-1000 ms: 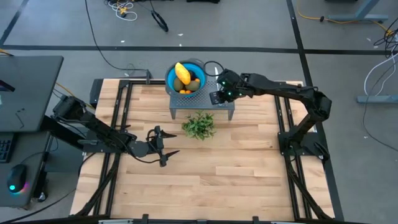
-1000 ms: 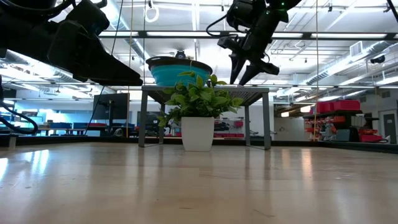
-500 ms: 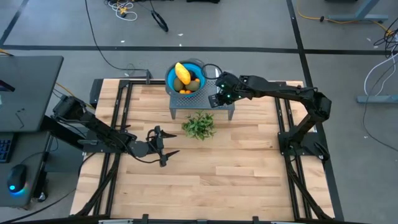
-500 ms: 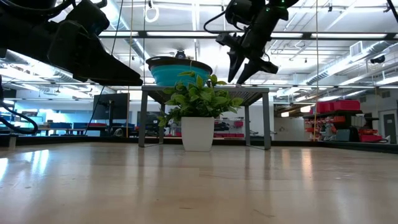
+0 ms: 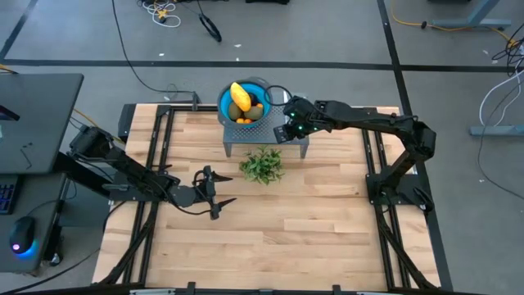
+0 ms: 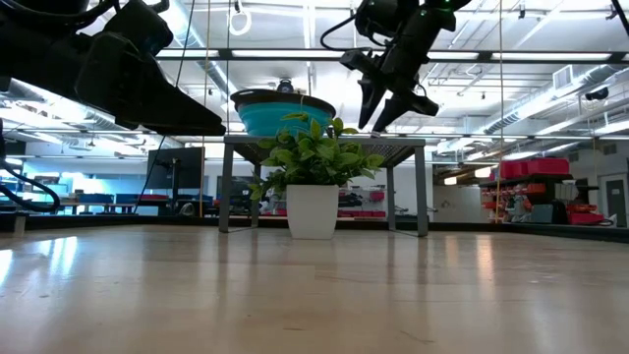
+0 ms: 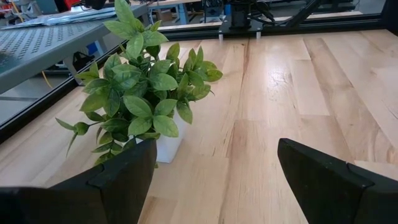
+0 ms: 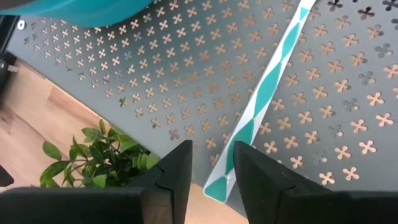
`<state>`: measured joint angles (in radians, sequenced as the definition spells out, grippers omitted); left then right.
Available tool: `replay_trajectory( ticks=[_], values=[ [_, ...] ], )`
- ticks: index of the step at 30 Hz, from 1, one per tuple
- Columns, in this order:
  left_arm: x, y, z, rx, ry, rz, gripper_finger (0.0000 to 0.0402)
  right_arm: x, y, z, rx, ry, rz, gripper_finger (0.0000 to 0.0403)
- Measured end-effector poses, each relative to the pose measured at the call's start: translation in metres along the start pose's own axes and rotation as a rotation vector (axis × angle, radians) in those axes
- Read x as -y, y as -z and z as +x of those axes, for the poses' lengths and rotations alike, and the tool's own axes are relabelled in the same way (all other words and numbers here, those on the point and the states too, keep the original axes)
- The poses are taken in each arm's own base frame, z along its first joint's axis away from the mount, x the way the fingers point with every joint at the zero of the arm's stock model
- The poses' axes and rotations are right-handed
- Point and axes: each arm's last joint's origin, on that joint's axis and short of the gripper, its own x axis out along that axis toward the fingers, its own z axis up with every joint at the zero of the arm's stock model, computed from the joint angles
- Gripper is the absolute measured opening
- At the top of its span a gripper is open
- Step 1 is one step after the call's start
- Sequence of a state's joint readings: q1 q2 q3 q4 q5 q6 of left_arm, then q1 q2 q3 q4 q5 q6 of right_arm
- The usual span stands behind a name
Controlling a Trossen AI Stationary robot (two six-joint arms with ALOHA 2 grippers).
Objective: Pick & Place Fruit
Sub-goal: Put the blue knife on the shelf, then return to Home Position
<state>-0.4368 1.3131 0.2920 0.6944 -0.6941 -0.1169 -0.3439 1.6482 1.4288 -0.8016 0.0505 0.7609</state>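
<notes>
1. The fruit [image 5: 241,102] lies in a blue bowl [image 5: 225,92] on a grey perforated stand [image 5: 295,143].
2. The right gripper [image 5: 282,131] hangs over the stand beside the bowl, jaws narrow and empty.
3. The left gripper [image 5: 219,195] waits low over the table [image 5: 311,221], jaws wide, facing the plant [image 7: 140,99].

Potted plant [image 5: 262,165] w/ white pot on wooden tabletop [image 5: 270,221], just in front of grey perforated stand [image 5: 295,141]. Teal-white strip [image 8: 264,102] flat on stand.

bowl [image 8: 81,11]: cut off by edge | fruit [image 5: 243,105]: pieces too small to tell
</notes>
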Motion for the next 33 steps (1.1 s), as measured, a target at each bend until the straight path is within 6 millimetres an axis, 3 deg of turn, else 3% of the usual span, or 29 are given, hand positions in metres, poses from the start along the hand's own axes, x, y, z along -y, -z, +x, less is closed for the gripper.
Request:
replay_trajectory(
  ticks=[18,27,33],
  values=[
    [0.000,0.000,0.000,0.000,0.000,0.000,0.0343,-0.010,0.005,-0.005,0.019,-0.041,-0.106,0.0127],
    [0.000,0.000,0.000,-0.002,0.000,0.002,0.0343,-0.009,0.007,-0.045,0.104,-0.106,-0.220,0.0127],
    [0.000,0.001,0.000,-0.007,-0.001,0.007,0.0343,-0.022,0.029,-0.078,0.228,-0.077,-0.371,0.0127]
  ],
)
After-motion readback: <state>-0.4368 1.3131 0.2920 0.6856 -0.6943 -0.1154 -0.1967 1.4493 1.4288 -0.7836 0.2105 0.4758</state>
